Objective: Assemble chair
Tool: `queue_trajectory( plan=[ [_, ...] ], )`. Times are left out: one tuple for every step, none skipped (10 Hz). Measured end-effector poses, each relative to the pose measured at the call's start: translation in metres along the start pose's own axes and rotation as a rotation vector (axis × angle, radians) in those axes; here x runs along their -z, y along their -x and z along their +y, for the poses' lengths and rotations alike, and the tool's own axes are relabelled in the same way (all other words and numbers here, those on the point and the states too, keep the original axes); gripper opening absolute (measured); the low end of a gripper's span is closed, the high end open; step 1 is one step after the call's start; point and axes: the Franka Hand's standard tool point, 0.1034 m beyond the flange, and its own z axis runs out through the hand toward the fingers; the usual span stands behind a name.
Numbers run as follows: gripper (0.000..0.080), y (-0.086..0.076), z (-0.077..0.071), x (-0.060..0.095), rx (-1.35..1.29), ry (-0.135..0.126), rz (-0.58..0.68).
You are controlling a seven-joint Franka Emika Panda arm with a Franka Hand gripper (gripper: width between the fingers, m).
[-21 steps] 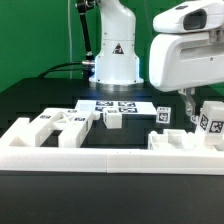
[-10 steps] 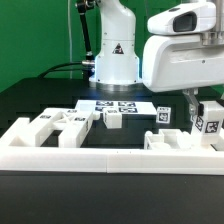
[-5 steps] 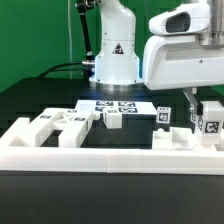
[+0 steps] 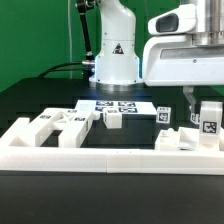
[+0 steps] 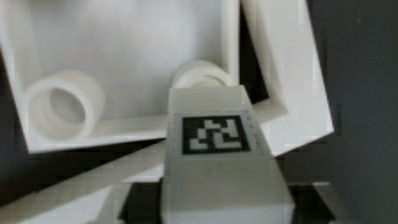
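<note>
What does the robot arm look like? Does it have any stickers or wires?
The arm is shiny white and rounded, with a black triangle sticker on its base. A black cable runs to it. Its big boxy white wrist carries the tool, which has thin dark fingers.

Marker board (image 4: 118, 104) flat on blk table (image 4: 40, 98), white barrier wall (image 4: 110, 158) in front, green backdrop (image 4: 35, 35).

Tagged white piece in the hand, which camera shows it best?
The wrist view. The tagged white piece, gripped in the hand, fills the middle of the frame with its marker plain, and a holed chair part lies beyond it. The exterior view shows the same piece only small, near the exterior view's right edge.
</note>
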Motion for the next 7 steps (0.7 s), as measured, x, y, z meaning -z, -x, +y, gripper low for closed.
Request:
queue_trajectory(
  plan=[
    [0.0294, 0.0013, -0.0024, -0.001, -0.076, -0.006, 0.011],
    [0.0294, 0.0022, -0.0048, -0.0012, -0.121, -0.011, 0.016],
    [0.0294, 0.0043, -0.0079, -0.0022, -0.222, -0.021, 0.016],
    [0.0294, 0.0053, -0.0088, -0.0026, -0.291, -0.021, 0.015],
    [0.0294, 0.0055, -0.0089, -0.0028, -0.343, -0.019, 0.017],
    [0.0294, 0.0065, -0.009, -0.0031, -0.468, -0.013, 0.019],
    [0.0294, 0.0068, -0.0085, -0.0032, -0.555, -0.009, 0.023]
  ],
)
